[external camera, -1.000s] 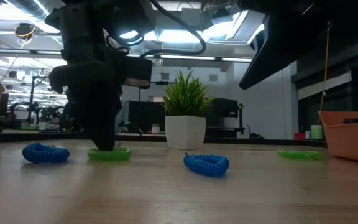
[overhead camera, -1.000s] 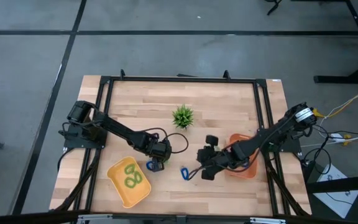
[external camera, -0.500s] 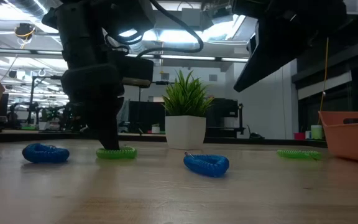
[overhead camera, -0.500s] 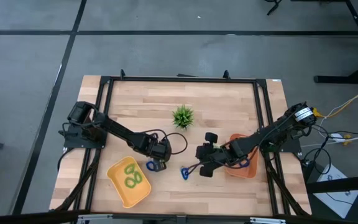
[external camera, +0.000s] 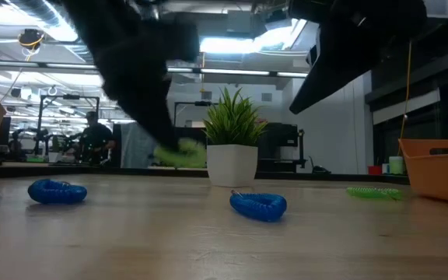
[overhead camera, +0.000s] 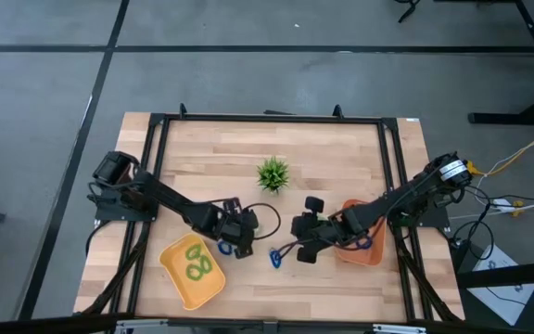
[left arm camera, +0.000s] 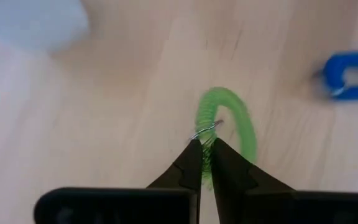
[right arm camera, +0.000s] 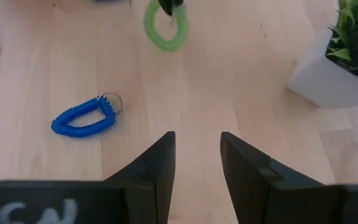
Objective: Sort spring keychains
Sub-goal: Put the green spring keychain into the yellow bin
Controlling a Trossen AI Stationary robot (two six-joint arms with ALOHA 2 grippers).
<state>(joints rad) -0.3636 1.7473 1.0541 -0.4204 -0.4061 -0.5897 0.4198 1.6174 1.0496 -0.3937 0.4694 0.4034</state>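
Note:
My left gripper is shut on a light green spring keychain and holds it above the table, between the yellow tray and the plant; it shows blurred in the low view. My right gripper stands open with nothing between its fingers, near a blue keychain lying flat on the wood. A second blue keychain lies beside my left gripper. Green keychains lie in the yellow tray. Another green one lies near the orange tray. My left gripper pinches the green keychain's coil at the end with the metal ring between its two fingertips. The rest of the loop reaches out beyond the fingers. The keychain is lifted clear of the table.
A small potted plant stands at the table's middle, toward the far side. The orange tray sits under my right arm. Bare wood lies along the near edge between the two trays.
My left gripper has risen from the table with the green keychain, which lay flat on the wood a second ago and now hangs clear of it.

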